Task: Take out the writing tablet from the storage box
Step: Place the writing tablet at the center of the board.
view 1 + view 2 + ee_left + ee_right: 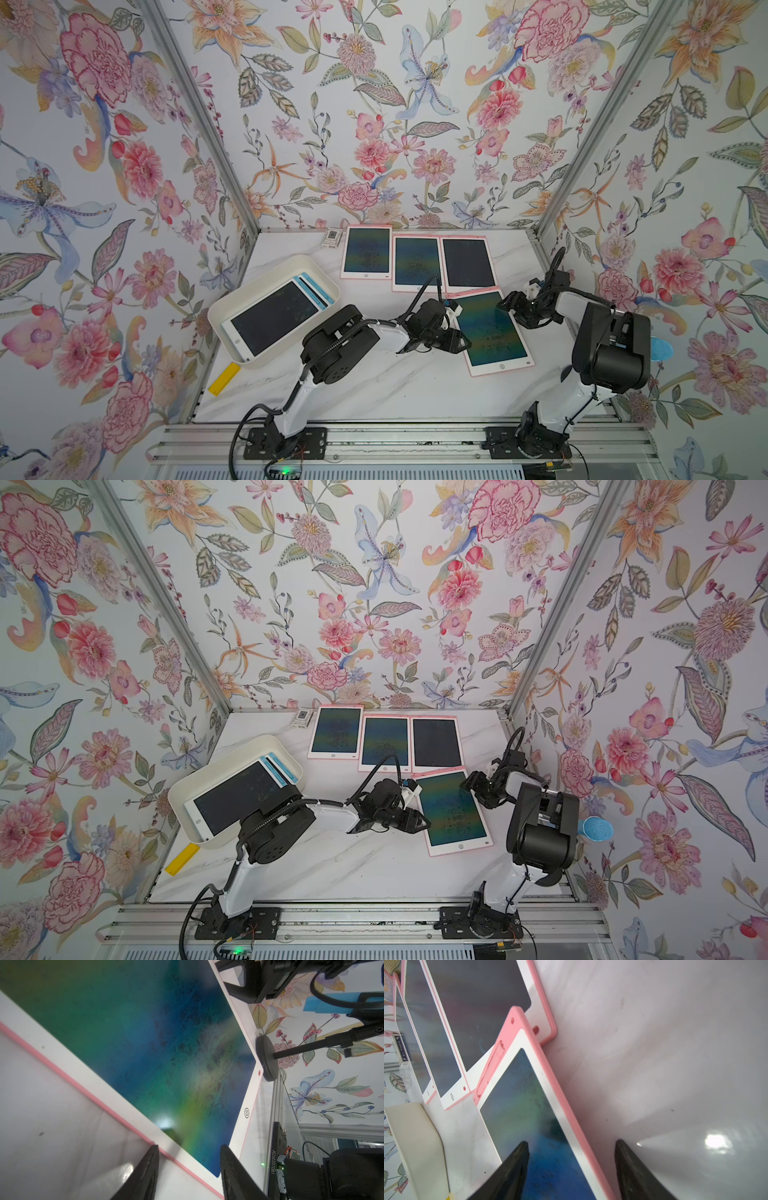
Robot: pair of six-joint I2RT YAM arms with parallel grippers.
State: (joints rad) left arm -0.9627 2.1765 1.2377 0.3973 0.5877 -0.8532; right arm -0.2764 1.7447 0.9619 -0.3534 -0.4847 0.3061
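The cream-white storage box (286,262) stands at the left of the table, also seen in the other top view as the storage box (249,746). It holds a white-framed writing tablet (272,316) with blue-edged tablets (316,291) behind it. A pink-edged tablet (490,332) lies on the table between both arms, its far end resting on a neighbour's corner. My left gripper (459,340) is open at its left edge; the pink rim (128,1124) runs between the open left gripper (189,1148). My right gripper (509,305) is open at its right edge, and the right gripper (571,1142) holds nothing.
Three pink tablets (367,253) (417,264) (467,262) lie in a row at the back. A small grey-white card (332,239) sits at the back left. A yellow strip (224,378) lies beside the box. A blue object (660,347) shows past the table's right edge.
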